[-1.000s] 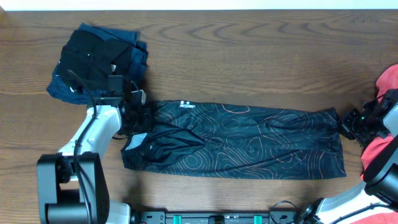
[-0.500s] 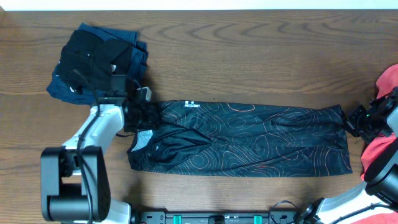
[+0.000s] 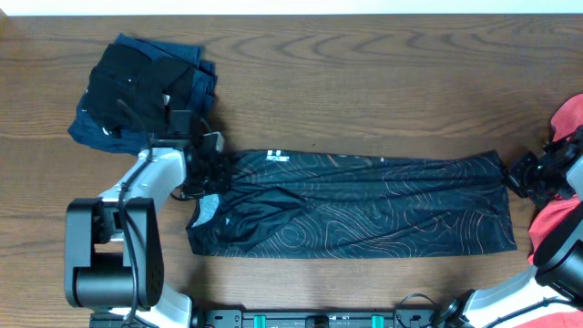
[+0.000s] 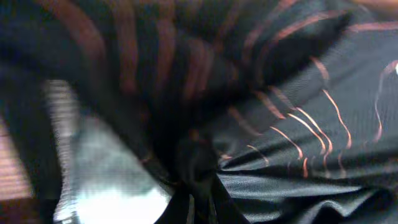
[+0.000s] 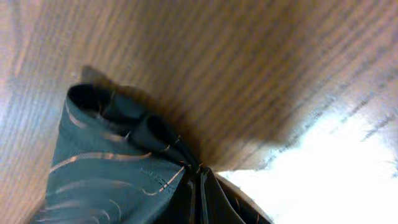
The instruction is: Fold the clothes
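Right now I see the black shirt (image 3: 364, 200), with thin orange contour lines, pulled into a long band across the middle of the table (image 3: 364, 73), nearer its front edge. The left jaws are clenched on bunched fabric at the shirt's left end. The right jaws are pinched on a corner at its right end, close to the table's right edge. A small white logo (image 3: 273, 155) sits by the shirt's far hem, too small for me to read, and a pale label (image 3: 208, 208) is equally illegible. A folded navy-and-black pile (image 3: 137, 87) lies toward the far left corner, and a coral-red garment (image 3: 572, 117) is at the right edge.
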Action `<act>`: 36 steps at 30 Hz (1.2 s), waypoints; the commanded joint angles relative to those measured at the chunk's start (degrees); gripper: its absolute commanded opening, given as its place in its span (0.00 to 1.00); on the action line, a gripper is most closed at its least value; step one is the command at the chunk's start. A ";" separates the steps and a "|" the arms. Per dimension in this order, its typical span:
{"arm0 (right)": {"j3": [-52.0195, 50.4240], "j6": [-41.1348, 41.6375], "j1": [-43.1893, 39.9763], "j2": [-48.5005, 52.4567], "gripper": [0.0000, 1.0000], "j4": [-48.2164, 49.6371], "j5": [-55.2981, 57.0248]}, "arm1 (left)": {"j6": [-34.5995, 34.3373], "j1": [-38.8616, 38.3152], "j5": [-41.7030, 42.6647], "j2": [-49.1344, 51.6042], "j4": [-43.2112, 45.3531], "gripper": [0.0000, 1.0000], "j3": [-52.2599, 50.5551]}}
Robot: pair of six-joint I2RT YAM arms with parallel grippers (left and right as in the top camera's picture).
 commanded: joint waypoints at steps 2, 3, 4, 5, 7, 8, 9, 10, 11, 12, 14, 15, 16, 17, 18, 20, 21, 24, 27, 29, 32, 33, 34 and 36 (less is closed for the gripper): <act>0.98 -2.54 -0.28 0.35 0.01 1.49 -0.96 | -0.50 3.17 -5.11 -1.07 -0.15 0.06 1.75; 0.98 -2.73 -0.28 0.35 0.01 1.62 -1.62 | -0.50 3.39 -4.90 -1.14 -0.17 0.06 1.77; 0.98 -2.73 -0.28 0.35 0.01 1.84 -2.01 | -0.48 3.45 -4.68 -1.14 -0.26 0.06 1.77; 0.98 -2.71 -0.26 0.35 0.01 1.92 -2.32 | -0.48 3.45 -4.50 -1.14 -0.44 0.06 1.77; 0.98 -2.75 -0.28 0.33 0.10 2.10 -3.32 | -0.48 3.34 -3.50 -1.14 -0.61 0.15 1.77; 0.98 -3.19 -0.28 0.33 0.24 2.25 -4.26 | -0.50 3.32 -2.64 -1.14 -0.66 0.24 1.77; 1.03 -4.33 -0.31 0.31 0.35 2.27 -5.75 | -0.48 3.34 -1.66 -1.14 -0.72 0.31 1.77; 1.09 -4.98 -0.35 0.24 0.41 2.21 -6.75 | -0.48 3.34 -1.03 -1.16 -0.87 0.39 1.77; 1.33 -5.07 -0.42 0.07 0.45 1.75 -7.15 | -0.48 3.34 -0.37 -1.18 -1.25 0.45 1.77; 1.70 -5.07 -0.55 -0.11 0.47 1.01 -7.61 | -0.48 3.34 0.09 -1.18 -1.66 0.49 1.77; 3.28 -5.05 -1.07 -0.83 0.48 -2.16 -7.93 | -0.48 3.34 1.31 -1.33 -3.32 0.62 1.84; 3.98 -5.05 -1.36 -1.09 0.49 -3.61 -7.93 | -0.48 3.34 1.66 -1.53 -3.96 0.62 1.84; 4.98 -5.05 -1.62 -1.36 0.49 -5.70 -7.96 | -0.48 3.34 1.77 -1.88 -4.70 0.62 1.84; 6.03 -5.07 -1.90 -1.75 0.48 -8.50 -7.89 | -0.48 3.34 1.79 -2.40 -5.53 0.63 1.84; 6.75 -5.03 -2.08 -2.14 0.47 -11.37 -7.91 | -0.48 3.34 2.03 -3.19 -6.43 0.63 1.84; 6.91 -4.09 -2.08 -2.71 0.44 -16.28 -7.89 | -0.46 3.34 3.19 -4.76 -7.65 0.64 1.84; 6.75 -4.09 -2.03 -2.71 0.43 -18.73 -7.41 | -0.46 3.34 3.72 -5.84 -8.13 0.64 1.84; 5.09 -1.99 -1.46 -2.60 0.37 -22.88 -3.72 | -0.48 3.34 5.81 -8.90 -9.33 0.66 1.84; 1.84 -1.88 -0.90 -2.60 0.38 -22.12 -2.16 | -0.50 3.32 8.46 -11.87 -10.32 0.68 1.84; -0.52 -0.59 -0.98 -2.60 0.39 -19.80 -2.14 | -0.50 3.32 9.86 -13.53 -11.13 0.70 1.84; -3.63 1.09 -0.92 -2.60 0.44 -16.37 -3.02 | -0.46 2.80 10.29 -14.25 -12.90 0.71 1.81; -4.72 1.36 -0.92 -2.60 0.44 -15.06 -3.98 | -0.39 2.40 10.27 -14.21 -13.66 0.71 1.75; -5.62 1.51 -0.92 -2.60 0.45 -13.77 -4.61 | -0.07 1.99 10.25 -14.12 -13.94 0.71 1.46; -7.02 1.49 -0.94 -2.60 0.45 -11.10 -6.84 | 0.17 0.87 10.08 -14.10 -13.94 0.71 0.39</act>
